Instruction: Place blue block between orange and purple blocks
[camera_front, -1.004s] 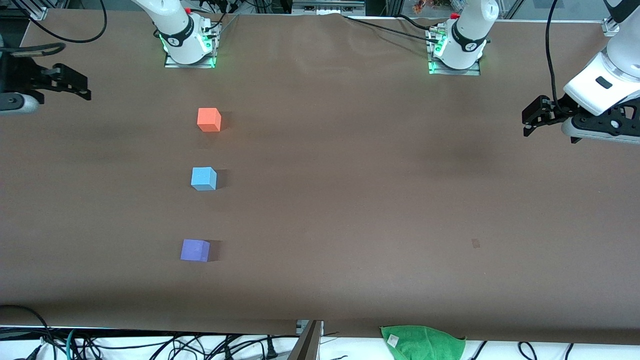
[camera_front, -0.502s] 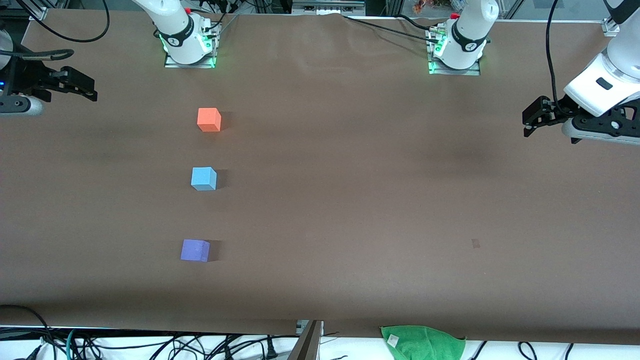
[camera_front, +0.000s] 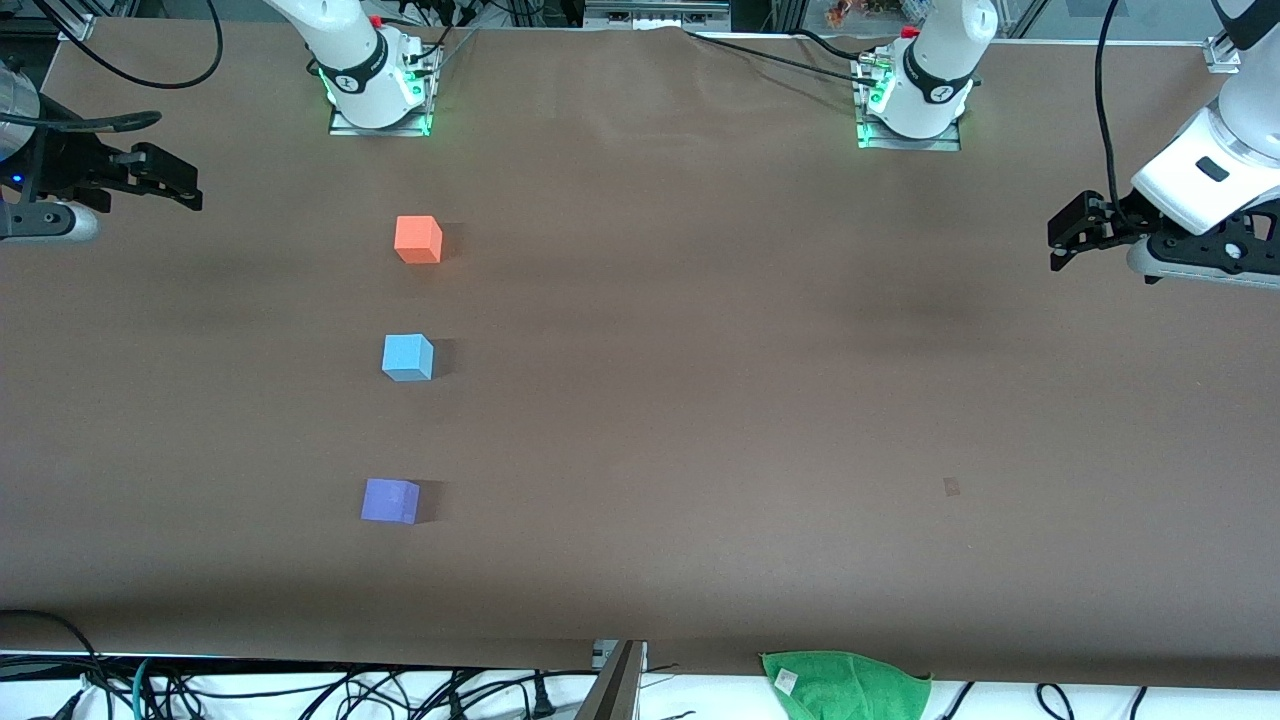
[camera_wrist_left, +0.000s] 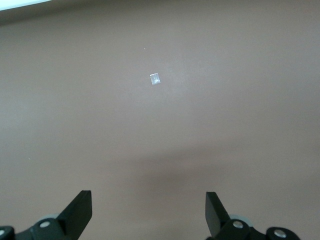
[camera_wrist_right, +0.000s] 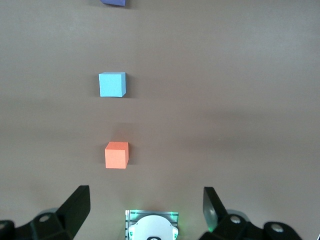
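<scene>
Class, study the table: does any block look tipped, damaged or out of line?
Nothing stands out. The orange block, blue block and purple block sit flat, apart, in one row. The left gripper and right gripper are open, away from them.

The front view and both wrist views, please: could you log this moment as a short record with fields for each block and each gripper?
blue block: on the table, in line between the other two, touching neither
orange block: farther from the front camera than the blue block
purple block: nearest the front camera
right gripper: open, empty, over the right arm's end of the table
left gripper: open, empty, over the left arm's end, waiting
task state: blue block lies between orange and purple
</scene>
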